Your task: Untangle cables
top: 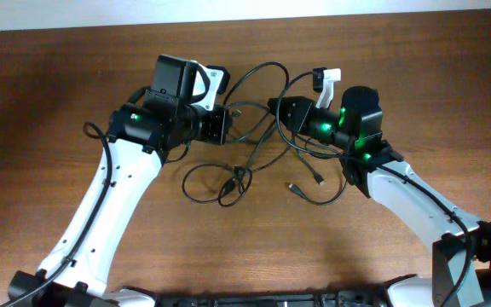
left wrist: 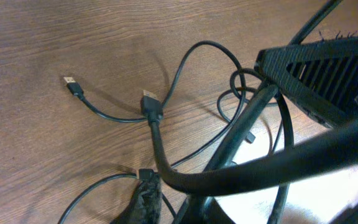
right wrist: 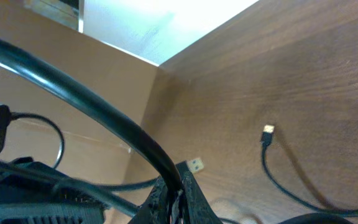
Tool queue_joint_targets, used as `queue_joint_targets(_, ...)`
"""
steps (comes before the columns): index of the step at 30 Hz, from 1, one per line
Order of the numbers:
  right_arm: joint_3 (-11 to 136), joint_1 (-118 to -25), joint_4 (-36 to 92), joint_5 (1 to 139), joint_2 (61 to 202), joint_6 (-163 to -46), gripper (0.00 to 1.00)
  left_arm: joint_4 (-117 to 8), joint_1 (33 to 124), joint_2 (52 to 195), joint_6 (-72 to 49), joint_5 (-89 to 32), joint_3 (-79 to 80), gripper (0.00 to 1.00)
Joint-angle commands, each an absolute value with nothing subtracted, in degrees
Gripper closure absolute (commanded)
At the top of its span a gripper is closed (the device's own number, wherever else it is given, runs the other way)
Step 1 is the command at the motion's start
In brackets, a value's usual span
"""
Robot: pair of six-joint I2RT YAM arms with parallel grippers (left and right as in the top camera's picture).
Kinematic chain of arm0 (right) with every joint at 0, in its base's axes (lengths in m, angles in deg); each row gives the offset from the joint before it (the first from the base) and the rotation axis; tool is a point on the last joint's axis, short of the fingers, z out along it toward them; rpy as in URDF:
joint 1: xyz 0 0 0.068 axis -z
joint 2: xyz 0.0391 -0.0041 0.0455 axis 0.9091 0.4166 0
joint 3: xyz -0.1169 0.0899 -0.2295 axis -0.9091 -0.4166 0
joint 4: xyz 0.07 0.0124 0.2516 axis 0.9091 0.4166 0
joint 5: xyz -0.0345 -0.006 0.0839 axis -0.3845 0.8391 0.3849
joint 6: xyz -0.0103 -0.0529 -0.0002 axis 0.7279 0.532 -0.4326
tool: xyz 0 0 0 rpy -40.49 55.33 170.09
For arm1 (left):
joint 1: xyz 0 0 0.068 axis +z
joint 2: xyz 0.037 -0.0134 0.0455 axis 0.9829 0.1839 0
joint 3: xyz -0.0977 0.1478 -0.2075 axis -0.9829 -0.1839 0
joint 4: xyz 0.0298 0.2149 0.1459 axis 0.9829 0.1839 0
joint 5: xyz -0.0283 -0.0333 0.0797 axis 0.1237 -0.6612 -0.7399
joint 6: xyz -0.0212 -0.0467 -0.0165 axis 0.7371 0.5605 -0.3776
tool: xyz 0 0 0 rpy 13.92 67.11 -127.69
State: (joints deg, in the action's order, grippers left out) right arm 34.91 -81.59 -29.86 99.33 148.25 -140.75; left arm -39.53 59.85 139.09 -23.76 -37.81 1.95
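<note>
Nearest strand of the cables (right wrist: pixel 104 117), clamped in right gripper (right wrist: pixel 174 191), stretching toward 10 o'clock. Bulk sprawled at 6 o'clock of both grippers, long axis 9-to-3, seemingly closer to left gripper (top: pixel 231 118); grip there impossible to tell.

Found black cables (top: pixel 237 176) tangled between fingertips of the left gripper (top: pixel 227 122) and the right gripper (top: pixel 274 105), loops spread just beyond both.

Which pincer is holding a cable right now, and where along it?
Right pincer pinches a cable mid-length, not at a plug. Left pincer: cannot tell.
</note>
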Motion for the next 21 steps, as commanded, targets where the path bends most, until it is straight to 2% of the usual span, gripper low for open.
queue_joint_targets(1, 35.17, -81.48, -30.04, 105.19, 146.96, -142.41, 0.96, -40.12, 59.89, 139.22, -23.98, -37.22, 2.5, 0.97)
queue_joint_targets(3, 35.17, -81.48, -29.99, 107.68, 146.96, -142.41, 0.96, -40.8, 59.89, 139.22, -23.98, -37.22, 2.39, 0.98)
queue_joint_targets(5, 35.17, -81.48, -29.16, 109.73, 146.96, -142.41, 0.96, -41.3, 59.89, 139.22, -23.98, -37.24, 2.3, 0.91)
queue_joint_targets(6, 35.17, -81.48, -28.48, 110.54, 146.96, -142.41, 0.96, -41.39, 59.89, 139.22, -23.98, -37.5, 2.26, 0.81)
queue_joint_targets(8, 35.17, -81.48, -27.09, 111.22, 146.96, -142.39, 0.96, -41.13, 59.89, 139.22, -23.98, -39.78, 2.21, 0.52)
queue_joint_targets(10, 35.17, -81.48, -24.92, 111.2, 146.96, -142.39, 0.96, -39.77, 59.89, 139.22, -23.98, -44.08, 2.17, 0.42)
queue_joint_targets(13, 35.17, -81.48, -22.3, 111.66, 146.96, -142.39, 0.96, -38.13, 59.89, 139.22, -23.98, -48.28, 2.17, 0.39)
queue_joint_targets(21, 35.15, -81.41, -21.23, 115.52, 146.96, -142.39, 0.96, -38.16, 59.89, 139.22, -23.98, -48.15, 2.17, 0.39)
